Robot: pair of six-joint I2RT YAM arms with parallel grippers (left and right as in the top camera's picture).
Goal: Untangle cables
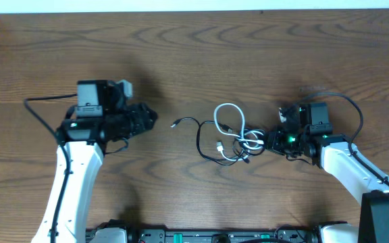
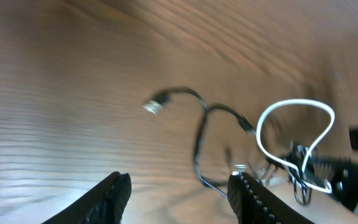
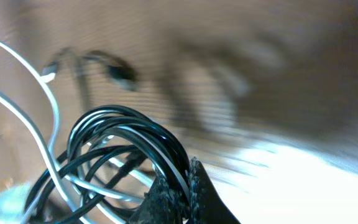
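A black cable (image 1: 200, 138) and a white cable (image 1: 229, 111) lie tangled in a small heap at the table's middle. The black cable's plug end (image 1: 176, 124) points left. My right gripper (image 1: 270, 140) is at the heap's right edge and is shut on coiled loops of the black cable (image 3: 129, 134), with white cable strands (image 3: 42, 124) running through them. My left gripper (image 1: 150, 116) is open and empty, left of the heap and apart from it. In the left wrist view the fingers (image 2: 179, 199) frame the black cable (image 2: 199, 143) and the white loop (image 2: 294, 106) is off to their right.
The wooden table (image 1: 194, 54) carries nothing else. Thick black arm cords run by each arm: one by the left arm (image 1: 39, 111), one by the right arm (image 1: 353, 108). The table's far edge meets a white wall at the top.
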